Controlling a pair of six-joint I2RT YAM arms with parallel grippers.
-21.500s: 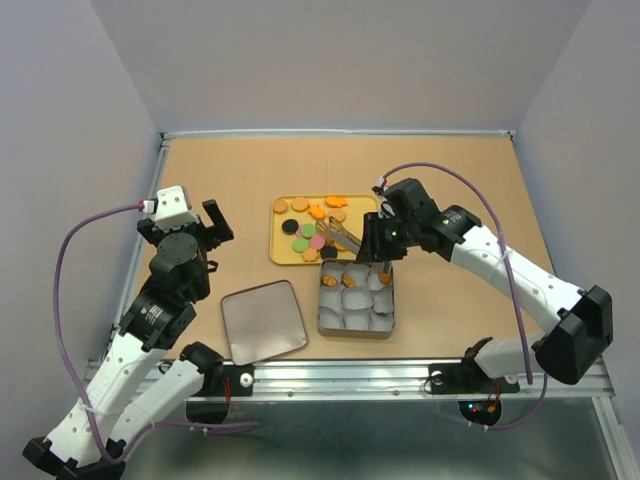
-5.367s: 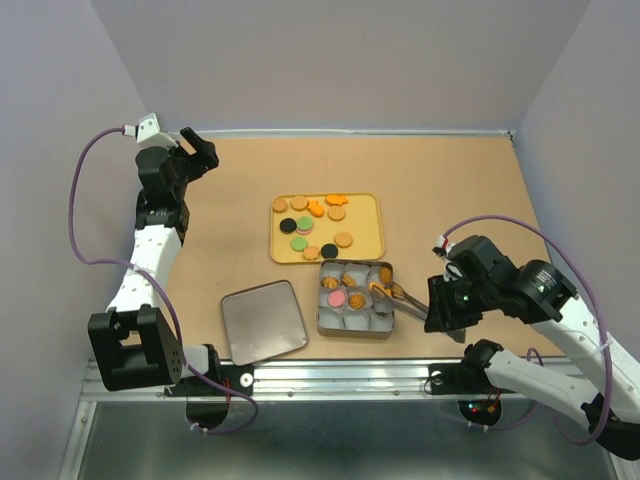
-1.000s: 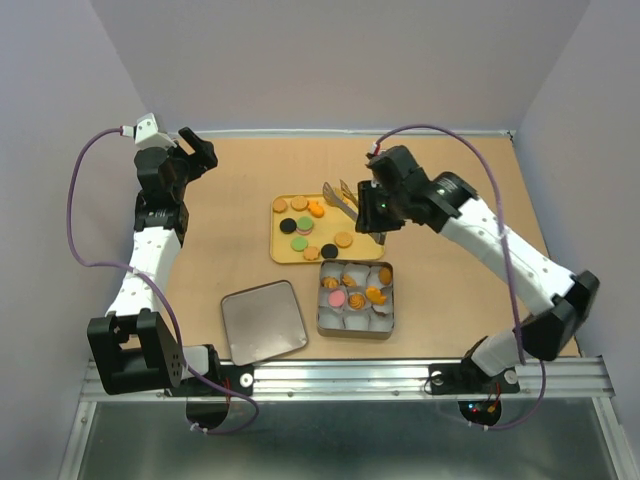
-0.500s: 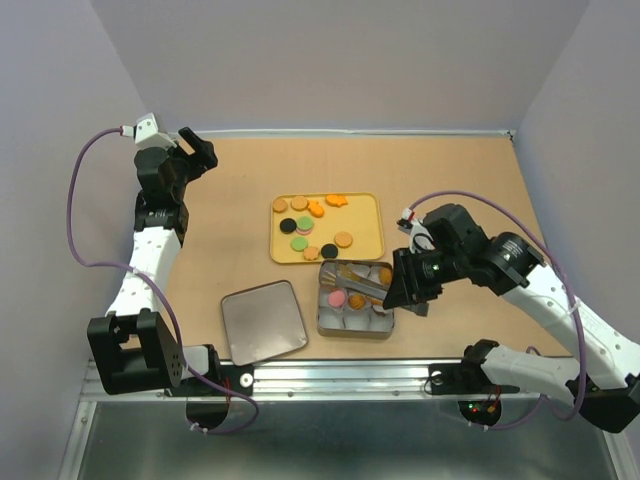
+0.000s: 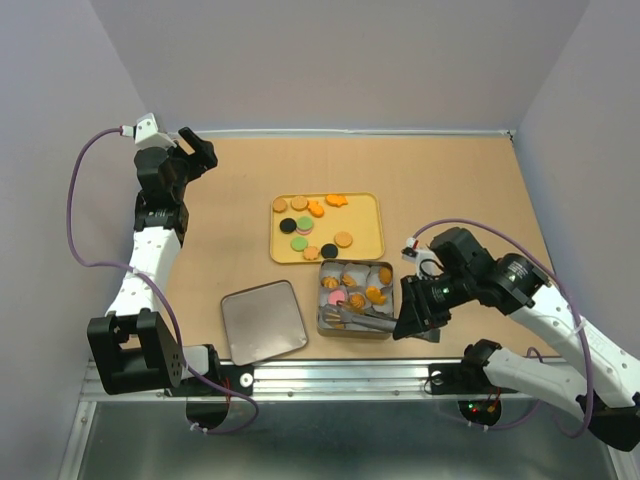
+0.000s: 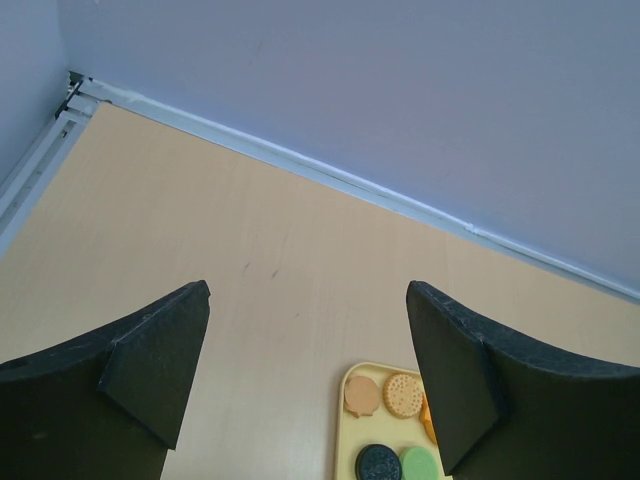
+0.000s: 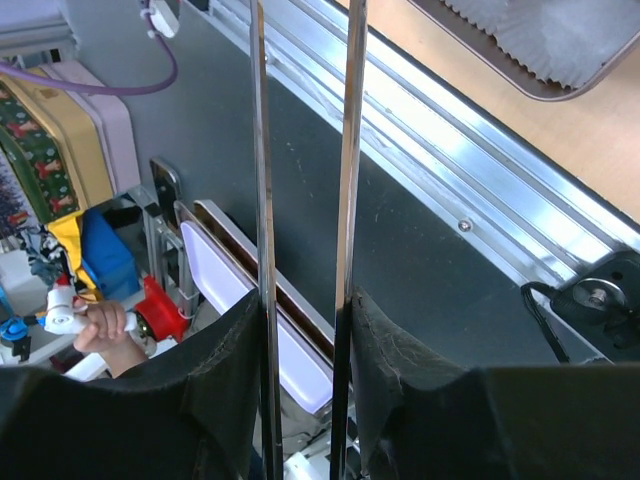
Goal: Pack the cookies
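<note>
Cookies (image 5: pixel 298 243) are seen partly on the yellow tray (image 5: pixel 371 240) and partly in the tin (image 5: pixel 350 334) just beside it on the tabletop (image 5: pixel 450 180), metal tongs (image 5: pixel 362 321) are gripped over the tin by the right end effector (image 5: pixel 410 318), and the left end effector (image 6: pixel 305 340) is held spread wide.

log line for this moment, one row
right jaws: shut on tongs, tips over tin near row | left jaws: open, raised | cookies: some in tin, rest on yellow tray | lid: off, beside tin
</note>
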